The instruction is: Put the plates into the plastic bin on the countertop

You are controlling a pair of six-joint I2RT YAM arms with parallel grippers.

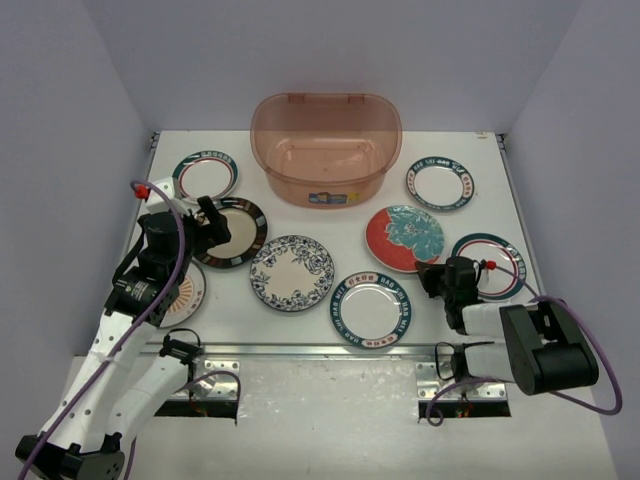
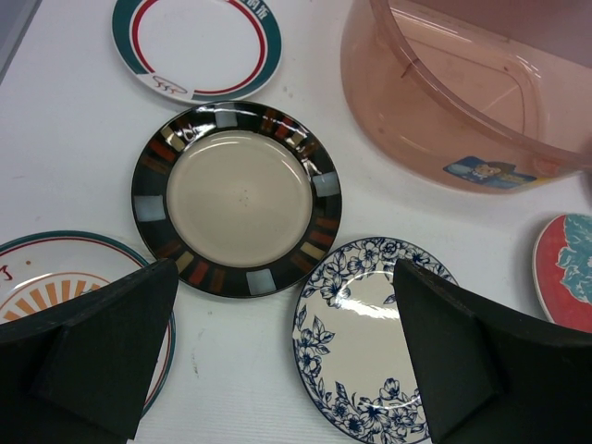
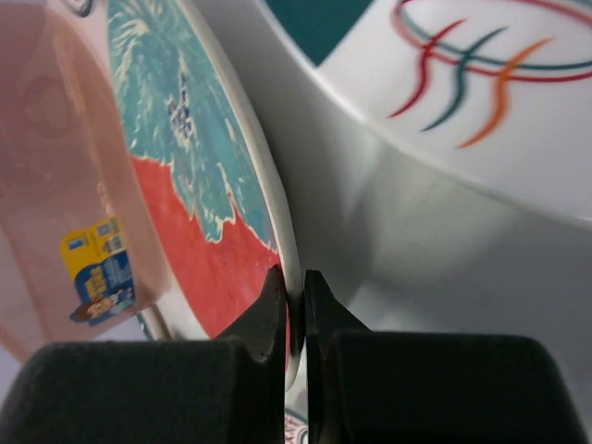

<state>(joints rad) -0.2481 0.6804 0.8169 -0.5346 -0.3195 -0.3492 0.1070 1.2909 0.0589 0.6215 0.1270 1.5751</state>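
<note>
Right gripper (image 3: 294,296): clenched on the rim of the red plate (image 3: 194,185), one finger on each face of the edge, as the right wrist view shows. In the top view this gripper sits at the lower right edge of that plate, right of frame centre. Whether the plate is raised off the countertop (image 1: 320,225) cannot be told.

Left gripper (image 2: 287,351): released, jaws spread wide and holding nothing. It hangs at the left of the top view over the dark-rimmed plate (image 1: 235,235). In the left wrist view its fingers (image 2: 92,351) fill the two lower corners, with that plate above and between them.

Bin (image 1: 325,150): upright at upper centre of the top view, at the far side of the countertop, its label facing the arms.

Plates, all lying on the countertop outside the bin:
- ringed plate (image 1: 205,176), upper left, just left of the bin;
- blue plate (image 1: 292,272), centre, just beside the dark-rimmed plate;
- sunburst plate (image 1: 188,297), left, partly hidden under the left arm;
- lower lettered plate (image 1: 371,308), lower centre, just below the red plate;
- upper lettered plate (image 1: 441,182), right of the bin;
- swirl plate (image 1: 495,262), right edge, partly hidden by the right arm, near the red plate.
</note>
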